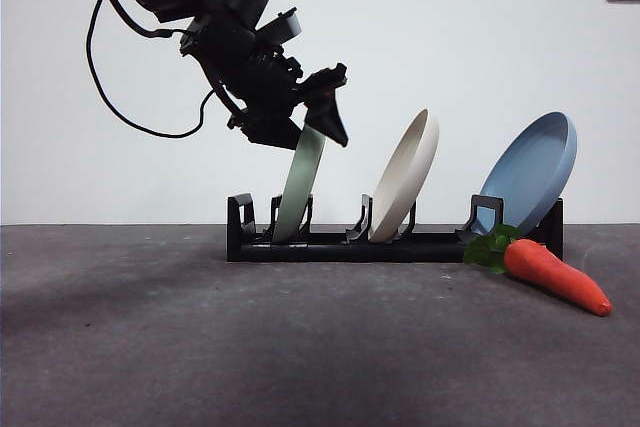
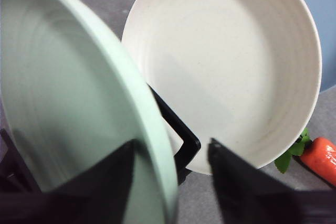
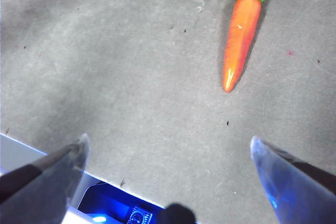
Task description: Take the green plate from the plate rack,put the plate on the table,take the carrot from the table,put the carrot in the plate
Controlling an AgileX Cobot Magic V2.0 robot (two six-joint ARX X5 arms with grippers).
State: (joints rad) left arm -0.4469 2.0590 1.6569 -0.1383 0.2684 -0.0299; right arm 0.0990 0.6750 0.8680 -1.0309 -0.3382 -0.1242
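The green plate stands tilted in the left slot of the plate rack. My left gripper comes down from the upper left onto the plate's top edge. In the left wrist view the green plate fills the near side, and my left gripper is open with one jaw on each side of the rim. The carrot lies on the table at the rack's right end. My right gripper is open and empty above the table, with the carrot lying some way ahead of it.
A cream plate stands in the rack's middle slot and a blue plate in the right one. The cream plate is to the right of the green one. A black rack prong stands between them.
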